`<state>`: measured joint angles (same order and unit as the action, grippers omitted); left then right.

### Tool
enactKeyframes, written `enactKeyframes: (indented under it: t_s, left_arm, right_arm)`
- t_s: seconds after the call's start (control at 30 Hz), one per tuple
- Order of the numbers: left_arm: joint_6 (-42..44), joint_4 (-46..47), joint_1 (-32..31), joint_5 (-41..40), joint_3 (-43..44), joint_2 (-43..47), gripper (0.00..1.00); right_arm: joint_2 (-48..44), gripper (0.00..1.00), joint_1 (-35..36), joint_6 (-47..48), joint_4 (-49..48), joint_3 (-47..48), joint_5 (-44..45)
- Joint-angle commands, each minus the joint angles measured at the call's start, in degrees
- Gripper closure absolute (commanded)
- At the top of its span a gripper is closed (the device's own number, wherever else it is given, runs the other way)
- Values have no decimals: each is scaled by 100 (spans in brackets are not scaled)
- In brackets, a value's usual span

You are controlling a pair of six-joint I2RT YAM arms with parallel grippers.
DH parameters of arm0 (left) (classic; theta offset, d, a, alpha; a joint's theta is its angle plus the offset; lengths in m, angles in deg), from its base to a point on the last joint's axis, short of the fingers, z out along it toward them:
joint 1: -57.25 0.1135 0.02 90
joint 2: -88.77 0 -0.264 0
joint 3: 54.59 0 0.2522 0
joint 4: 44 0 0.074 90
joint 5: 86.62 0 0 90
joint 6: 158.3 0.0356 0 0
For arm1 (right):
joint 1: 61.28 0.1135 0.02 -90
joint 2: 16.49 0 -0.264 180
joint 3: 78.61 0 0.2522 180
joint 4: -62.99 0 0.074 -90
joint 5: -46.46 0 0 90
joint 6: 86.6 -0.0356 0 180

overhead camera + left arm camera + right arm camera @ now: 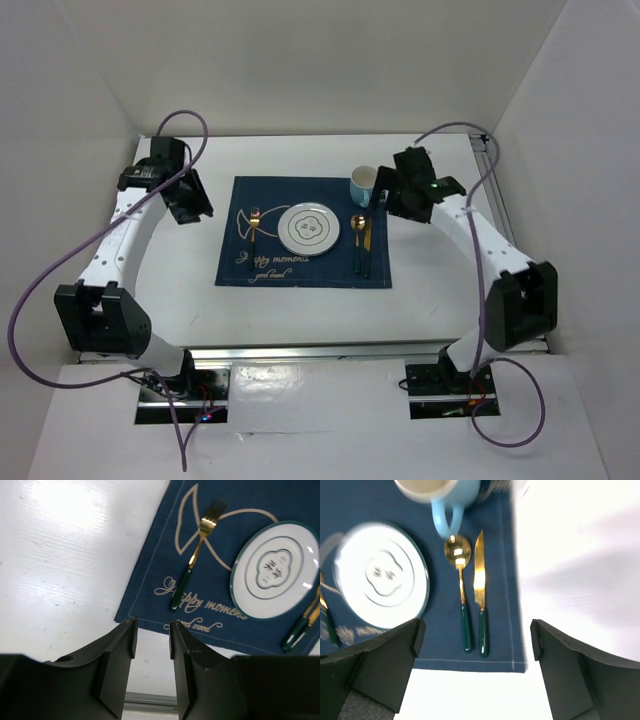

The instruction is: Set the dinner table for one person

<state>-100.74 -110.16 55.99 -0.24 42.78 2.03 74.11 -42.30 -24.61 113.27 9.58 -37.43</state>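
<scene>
The white dinner table point(430, 290) carries a dark blue placemat point(300, 262). On the mat lie a white plate point(308, 228), a gold fork point(254, 232) left of it, and a gold spoon point(357, 235) and knife point(367, 245) right of it. A light blue cup point(362, 185) stands at the mat's far right corner. My left gripper point(192, 205) hovers left of the mat, its jaws slightly apart and empty point(152, 630). My right gripper point(385, 195) is beside the cup, wide open and empty point(477, 627), above the spoon point(460, 580) and knife point(480, 580).
A silver rail point(320, 352) runs along the table's near edge. White walls enclose the table on three sides. A second rail point(497, 190) runs along the right wall. Purple cables loop from both arms.
</scene>
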Motion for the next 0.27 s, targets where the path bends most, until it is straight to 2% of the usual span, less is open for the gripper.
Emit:
enactKeyframes:
  t_s: [0.0,0.23]
  left_arm:
    - [177,247,29,344,199,639,51]
    - [177,415,29,739,304,931,45]
  right_arm:
    - [-1016,0,-9,-152,558,300,1216]
    - [-2441,0,-123,-284,849,-446,1814]
